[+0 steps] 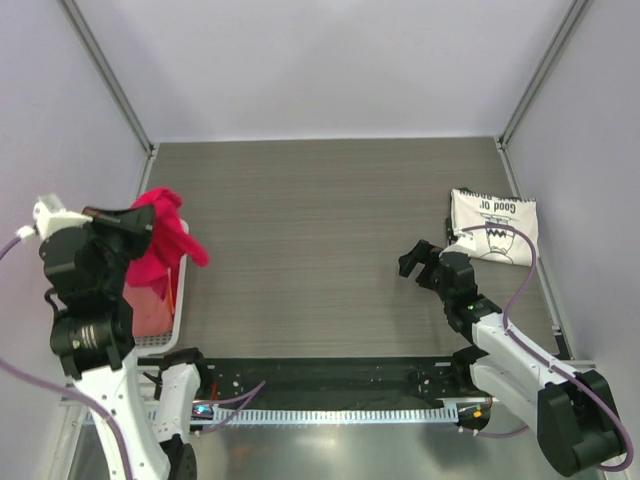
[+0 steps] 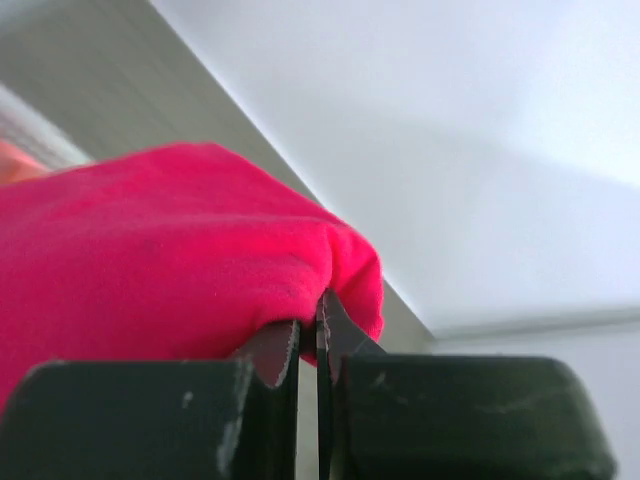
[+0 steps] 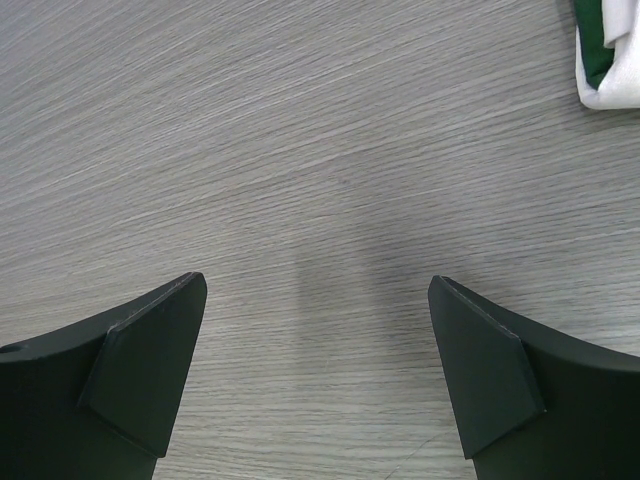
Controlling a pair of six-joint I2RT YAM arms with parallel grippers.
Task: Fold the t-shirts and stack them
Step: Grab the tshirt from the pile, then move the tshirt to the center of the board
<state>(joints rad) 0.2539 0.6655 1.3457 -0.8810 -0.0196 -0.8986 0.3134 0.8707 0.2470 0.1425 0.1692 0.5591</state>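
Observation:
A crimson-pink t-shirt hangs bunched above the white lattice basket at the table's left edge. My left gripper is shut on the pink t-shirt; in the left wrist view the cloth is pinched between the two fingers. A folded cream t-shirt with black print and lettering lies at the right side of the table. My right gripper hovers open over bare wood left of the cream shirt, its fingers wide apart and empty. A corner of the cream t-shirt shows at top right.
The grey wood-grain table spreads between the two arms. Metal frame posts rise at the back corners. A black rail and white cable track run along the near edge.

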